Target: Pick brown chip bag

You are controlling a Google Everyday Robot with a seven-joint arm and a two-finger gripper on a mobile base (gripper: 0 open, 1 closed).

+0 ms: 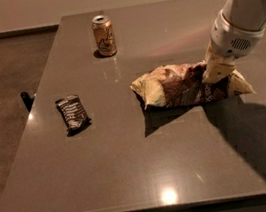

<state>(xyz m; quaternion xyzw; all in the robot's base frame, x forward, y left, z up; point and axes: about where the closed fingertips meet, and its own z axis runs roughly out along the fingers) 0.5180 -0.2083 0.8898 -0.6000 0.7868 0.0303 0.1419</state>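
Note:
The brown chip bag (180, 86), crinkly, dark brown and cream-yellow, lies on the grey table (130, 149) right of centre. My gripper (215, 73) comes down from the upper right on the white arm (241, 24) and is sunk into the bag's right part. Its cream fingers (216, 66) are pinched together on the bag's bunched top. The bag still rests on the table, and its right end sticks out past the gripper.
A gold drink can (104, 35) stands at the back left of the bag. A small dark snack-bar wrapper (72, 112) lies to the left near the table's left edge. The arm's shadow falls on the table's right front.

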